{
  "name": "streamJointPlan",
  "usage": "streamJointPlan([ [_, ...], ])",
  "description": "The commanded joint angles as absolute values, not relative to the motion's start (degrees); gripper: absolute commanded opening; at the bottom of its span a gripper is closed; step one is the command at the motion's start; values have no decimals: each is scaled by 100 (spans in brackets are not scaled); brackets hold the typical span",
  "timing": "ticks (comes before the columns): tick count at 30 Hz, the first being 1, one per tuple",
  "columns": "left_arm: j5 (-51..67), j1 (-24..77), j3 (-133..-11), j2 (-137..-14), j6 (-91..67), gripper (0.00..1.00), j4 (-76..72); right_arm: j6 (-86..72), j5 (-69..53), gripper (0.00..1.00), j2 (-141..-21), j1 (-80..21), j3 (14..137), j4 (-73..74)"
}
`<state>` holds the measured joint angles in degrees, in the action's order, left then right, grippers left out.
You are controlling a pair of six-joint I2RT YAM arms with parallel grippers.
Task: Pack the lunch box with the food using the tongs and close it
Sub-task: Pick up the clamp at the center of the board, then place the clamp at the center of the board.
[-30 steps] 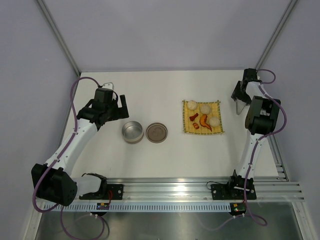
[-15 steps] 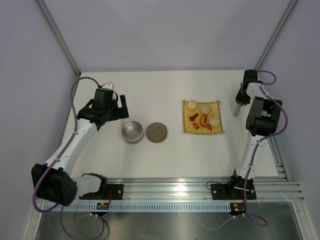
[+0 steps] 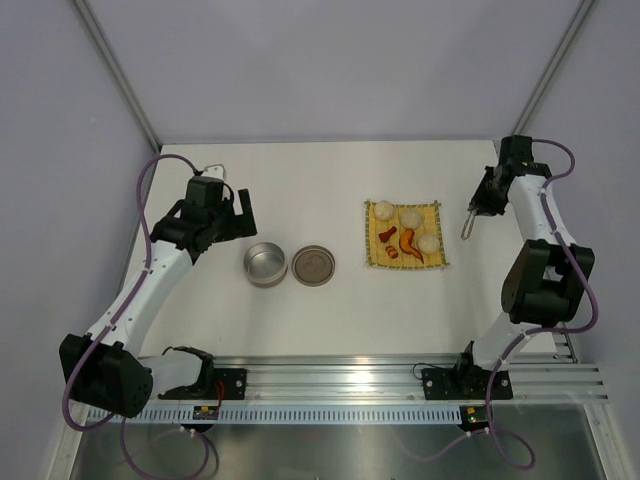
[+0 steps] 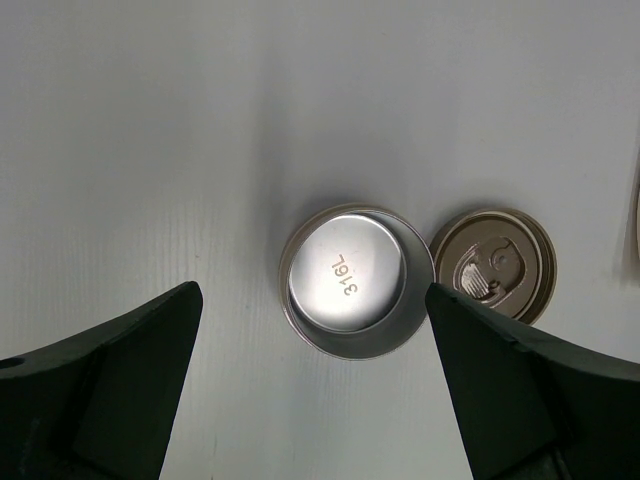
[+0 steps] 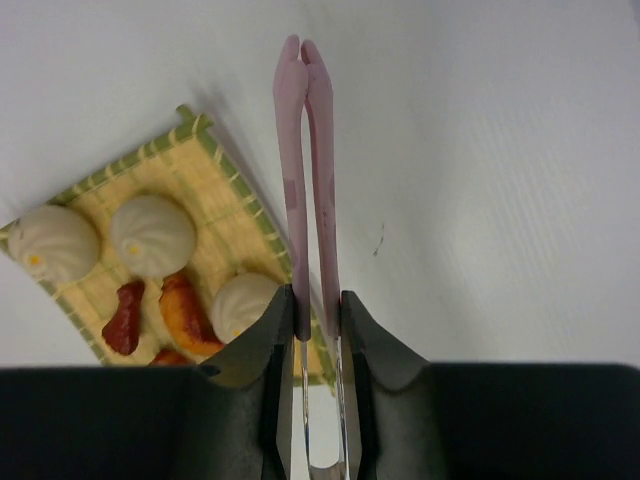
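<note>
- The right fingers are clamped on the tongs near the hinge end. This presses the two slim, pale blades together until the tips touch. The tongs point out over the worktop just beside the mat, probably ready to reach for the food.
- The left fingers are spread wide and hold nothing. They hover over the lunch box, perhaps to steady it.
- The box is a shallow, shiny round tin, empty, with its duller lid lying just beside it.

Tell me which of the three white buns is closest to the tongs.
The bun at the mat's near right corner, closest to the tongs; the far-left bun and middle bun sit along the far edge.
</note>
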<state>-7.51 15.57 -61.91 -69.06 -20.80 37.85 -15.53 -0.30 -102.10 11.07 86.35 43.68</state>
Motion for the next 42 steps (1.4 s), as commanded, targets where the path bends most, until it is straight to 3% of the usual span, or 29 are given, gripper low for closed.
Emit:
streamJointPlan([
  [1,-659,1582,-6390,-6706,-1986,99,3700,-1696,-527,16,-9467,845,8341,4991],
  [9,-536,1600,-6354,-6636,-1978,99,3700,-1950,-246,22,-8491,-148,7780,5932],
  [17,-563,1608,-6302,-6609,-2021,99,3656,-2144,-158,29,-7867,-334,7576,6504],
  [42,-483,1608,-6267,-6706,-2118,99,3621,-1899,-334,49,-8349,-448,7444,6302],
])
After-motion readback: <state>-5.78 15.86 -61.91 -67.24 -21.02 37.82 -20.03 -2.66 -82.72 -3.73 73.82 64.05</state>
